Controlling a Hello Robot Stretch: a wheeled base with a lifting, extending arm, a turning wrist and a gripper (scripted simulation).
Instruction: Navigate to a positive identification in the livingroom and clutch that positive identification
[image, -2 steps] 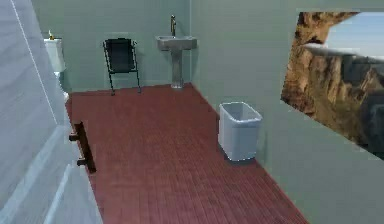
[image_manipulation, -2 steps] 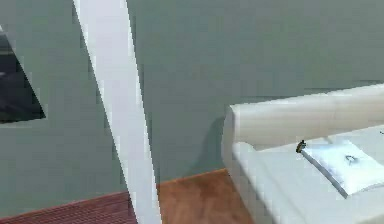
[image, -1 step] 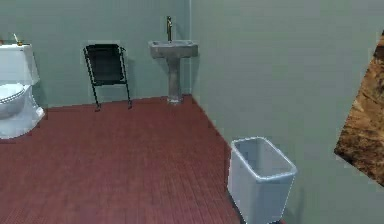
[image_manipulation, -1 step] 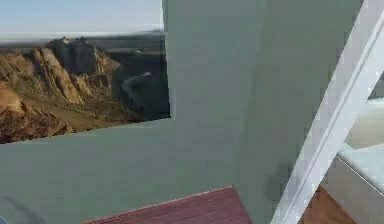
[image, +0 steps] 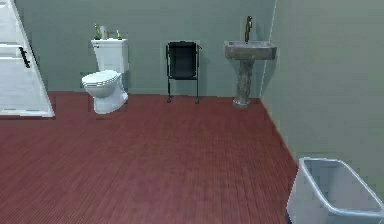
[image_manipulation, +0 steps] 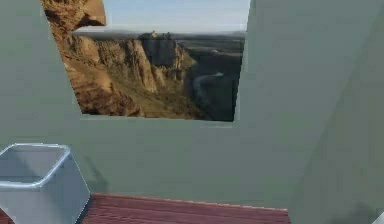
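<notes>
Looks ahead across a dark red plank floor (image: 150, 150), with a pale open-topped bin (image: 318, 200) nearest, in the forward view's lower right corner. Finds a grey stone pedestal sink (image: 247, 60) well beyond the bin and somewhat to its left, against the far wall, topped by a thin upright tap (image: 249, 26). Finds a black rack (image: 182, 62) on slim legs farther left of the bin than the sink, also at the far wall and apart from the sink. Finds a white toilet (image: 106, 80) farther left of the bin again, with a few small items (image: 108, 33) on its cistern, too small to name. Meets a white door (image: 15, 70) with a dark handle farthest to the bin's left, at the picture's edge. Has a plain grey-green wall (image: 330, 80) running just behind the bin and away toward the sink.

Catches the bin (image_manipulation: 60, 195) again at the arm side view's lower left, standing on the plank floor near the foot of that wall. Sees a large unframed picture above the bin and to its right, showing brown cliffs, a winding valley and pale blue sky.

Cannot tell the pincer's state: spread, pressed together or pinching something. Cannot tell the positive identification's place relative to the bin.
</notes>
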